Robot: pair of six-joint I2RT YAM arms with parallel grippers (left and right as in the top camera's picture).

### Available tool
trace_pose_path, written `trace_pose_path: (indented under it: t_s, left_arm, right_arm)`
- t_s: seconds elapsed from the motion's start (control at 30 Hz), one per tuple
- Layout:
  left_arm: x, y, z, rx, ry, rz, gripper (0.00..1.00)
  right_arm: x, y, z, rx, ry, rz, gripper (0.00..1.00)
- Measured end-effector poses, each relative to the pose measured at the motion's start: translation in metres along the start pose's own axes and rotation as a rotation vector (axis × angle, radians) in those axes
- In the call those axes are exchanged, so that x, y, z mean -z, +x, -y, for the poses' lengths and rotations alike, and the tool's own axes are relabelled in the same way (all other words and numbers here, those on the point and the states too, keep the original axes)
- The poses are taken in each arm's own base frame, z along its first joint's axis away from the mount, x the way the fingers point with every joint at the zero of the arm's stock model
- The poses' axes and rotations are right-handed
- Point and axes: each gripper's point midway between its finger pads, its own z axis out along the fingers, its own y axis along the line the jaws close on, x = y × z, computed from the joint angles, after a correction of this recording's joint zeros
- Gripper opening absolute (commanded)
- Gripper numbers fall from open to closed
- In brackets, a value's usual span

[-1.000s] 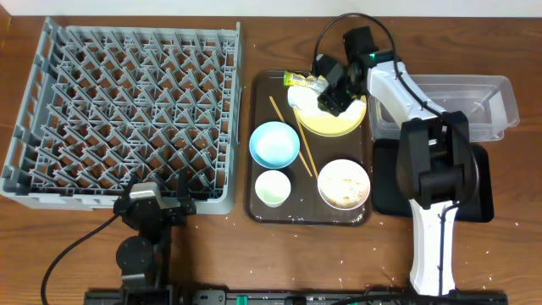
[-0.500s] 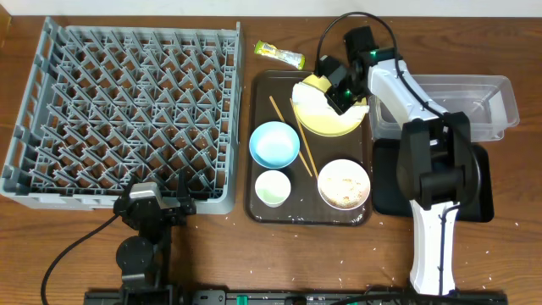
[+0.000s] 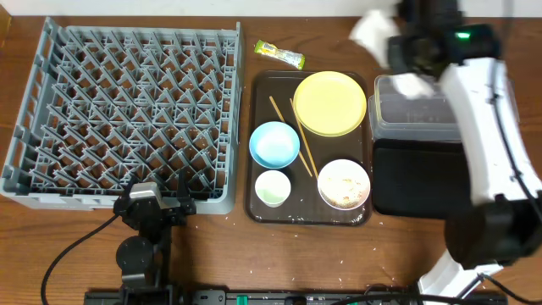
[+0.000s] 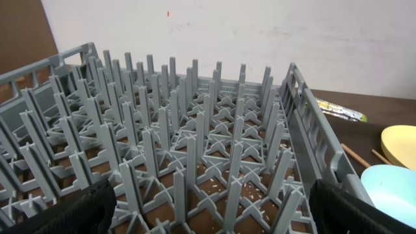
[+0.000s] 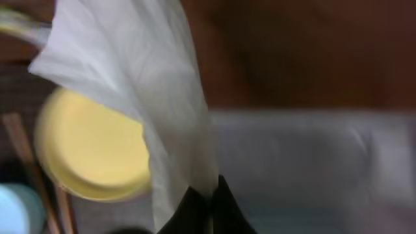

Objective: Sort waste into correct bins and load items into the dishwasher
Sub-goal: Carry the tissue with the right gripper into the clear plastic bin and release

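Note:
My right gripper is raised high above the clear tub and is shut on the white paper napkin, which hangs from its tips. The green-and-yellow wrapper lies on the table behind the brown tray. On that tray sit the bare yellow plate, blue bowl, small cup, chopsticks and a white bowl holding rice scraps. My left gripper is open at the front edge of the grey dish rack.
The black tray lies in front of the clear tub, partly under my right arm. The brown serving tray sits between rack and bins. Rice grains are scattered on the table under the rack and near the front edge.
The right gripper shut on the napkin, lifted it off the yellow plate and carried it up and to the right, over the clear tub. The wrapper went from the plate's edge to the table behind.

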Motion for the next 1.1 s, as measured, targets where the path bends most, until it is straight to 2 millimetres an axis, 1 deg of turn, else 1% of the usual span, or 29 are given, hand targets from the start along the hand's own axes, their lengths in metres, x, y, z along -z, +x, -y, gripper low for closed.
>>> trace_pose_path:
  t_s: [0.03, 0.07, 0.17, 0.27, 0.37, 0.43, 0.47, 0.53, 0.57, 0.6, 0.63, 0.67, 0.73, 0.83, 0.9, 0.93, 1.0, 1.03, 1.1]
  left_arm:
    - [0.0, 0.0, 0.0, 0.0, 0.0, 0.0, 0.95]
    - [0.0, 0.0, 0.0, 0.0, 0.0, 0.0, 0.95]
    - [0.0, 0.0, 0.0, 0.0, 0.0, 0.0, 0.95]
    - [0.0, 0.0, 0.0, 0.0, 0.0, 0.0, 0.95]
    - [0.0, 0.0, 0.0, 0.0, 0.0, 0.0, 0.95]
    - [0.0, 0.0, 0.0, 0.0, 0.0, 0.0, 0.95]
    - [0.0, 0.0, 0.0, 0.0, 0.0, 0.0, 0.95]
    - [0.0, 0.0, 0.0, 0.0, 0.0, 0.0, 0.95]
    - [0.0, 0.0, 0.0, 0.0, 0.0, 0.0, 0.95]
    - [0.0, 0.0, 0.0, 0.0, 0.0, 0.0, 0.95]
    - [0.0, 0.0, 0.0, 0.0, 0.0, 0.0, 0.95]
    - [0.0, 0.0, 0.0, 0.0, 0.0, 0.0, 0.95]
    - [0.0, 0.0, 0.0, 0.0, 0.0, 0.0, 0.95]
    - [0.0, 0.0, 0.0, 0.0, 0.0, 0.0, 0.95]
    - [0.0, 0.0, 0.0, 0.0, 0.0, 0.0, 0.95]
    - [0.0, 0.0, 0.0, 0.0, 0.0, 0.0, 0.95]
    - [0.0, 0.0, 0.0, 0.0, 0.0, 0.0, 0.95]
    - [0.0, 0.0, 0.0, 0.0, 0.0, 0.0, 0.95]
    - [0.0, 0.0, 0.0, 0.0, 0.0, 0.0, 0.95]
  right_arm:
    - [-0.001, 0.007, 0.018, -0.06, 0.043, -0.032, 0.01]
    - [-0.004, 0.014, 0.031, -0.11, 0.075, -0.059, 0.02]
    - [-0.018, 0.033, 0.062, -0.263, 0.149, -0.122, 0.02]
    - [-0.035, 0.058, 0.082, -0.488, 0.213, -0.18, 0.02]
    - [-0.05, 0.091, 0.1, -0.825, 0.298, -0.232, 0.02]
    - [-0.059, 0.108, 0.107, -1.031, 0.357, -0.244, 0.06]
    - [-0.064, 0.114, 0.109, -1.124, 0.378, -0.236, 0.11]
    - [-0.076, 0.118, 0.111, -1.27, 0.394, -0.202, 0.39]
    - [-0.08, 0.117, 0.111, -1.308, 0.394, -0.187, 0.52]
    - [-0.084, 0.116, 0.11, -1.343, 0.389, -0.171, 0.71]
    - [-0.087, 0.115, 0.11, -1.36, 0.385, -0.162, 0.79]
    - [-0.088, 0.113, 0.109, -1.36, 0.378, -0.15, 0.87]
    - [-0.091, 0.102, 0.11, -1.329, 0.345, -0.117, 0.98]
    - [-0.091, 0.085, 0.108, -1.16, 0.279, -0.1, 0.99]
    - [-0.085, 0.069, 0.103, -0.997, 0.222, -0.087, 0.99]
    - [-0.082, 0.063, 0.101, -0.951, 0.202, -0.08, 0.99]
    - [-0.068, 0.039, 0.083, -0.746, 0.094, -0.048, 0.99]
    - [-0.059, 0.026, 0.071, -0.644, 0.036, -0.019, 0.99]
    - [-0.033, -0.002, 0.042, -0.447, -0.063, 0.057, 0.99]
